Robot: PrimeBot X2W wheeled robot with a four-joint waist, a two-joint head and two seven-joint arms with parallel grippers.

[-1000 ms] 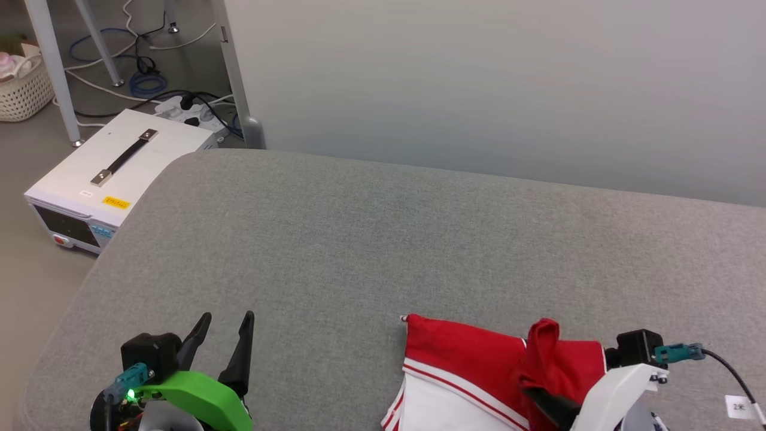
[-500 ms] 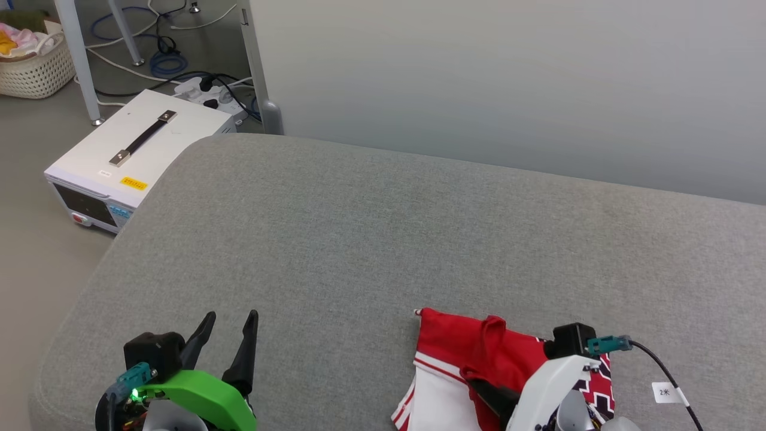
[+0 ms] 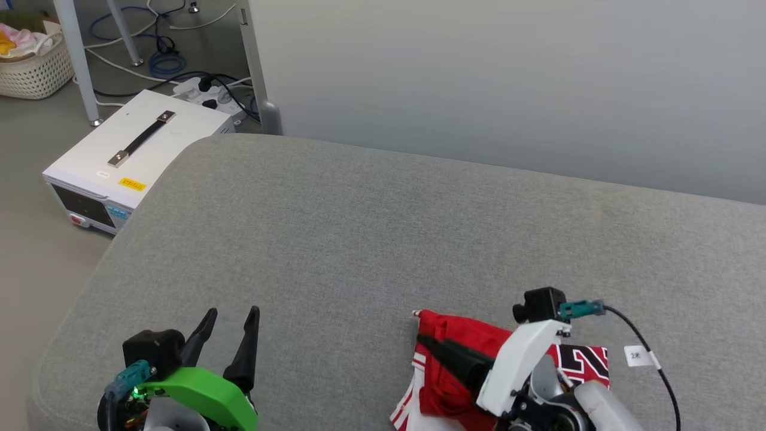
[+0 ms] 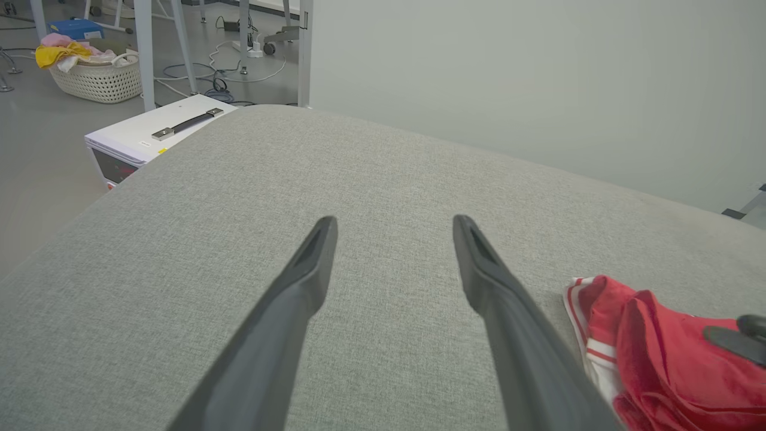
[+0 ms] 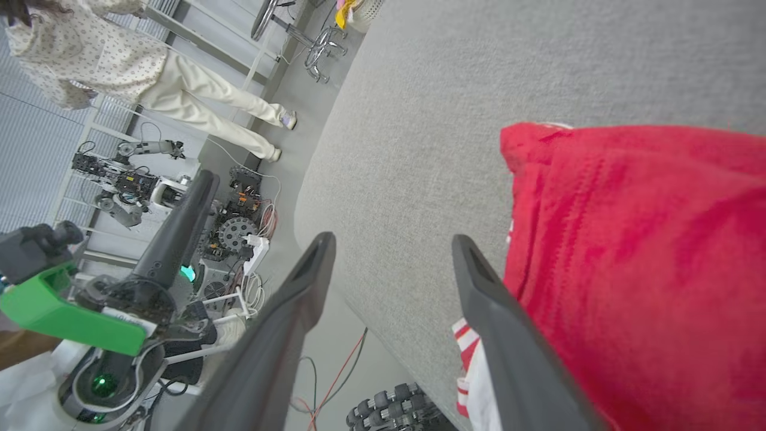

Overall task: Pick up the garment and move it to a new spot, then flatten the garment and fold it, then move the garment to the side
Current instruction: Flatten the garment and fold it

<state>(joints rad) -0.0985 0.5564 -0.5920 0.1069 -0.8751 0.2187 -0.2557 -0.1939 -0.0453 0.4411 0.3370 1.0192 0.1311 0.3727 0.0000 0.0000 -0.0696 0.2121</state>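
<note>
1. R gripper: jaws spread wide, nothing clamped betw. them. Grey pad and floor show thru the gap in R wrist view.
2. One finger lies along the garment's edge; touching or just above, can't tell. In head view the dark fingers lie over the red cloth, pointing toward robot's left.
3. The garment: folded into a loose bundle on the pad, at its near edge, right of centre in head view. Red body, white part w/ red-white striped trim at its left. Black-and-white lettering shows just right of the R wrist.
4. L gripper: also released, fingers apart, empty. It hangs over bare pad at lower left, well apart from the garment.
5. The pad: big grey fabric surface w/ rounded corner at far left.
6. Off R wrist: cable w/ small white tag, trailing over the pad.
7. Beyond the pad: plain pale wall.
8. Floor at far left: white box w/ black handle, loose cords, pale basket holding cloth.
9. R wrist view: a person in pale trousers stands on the floor beyond.
</note>
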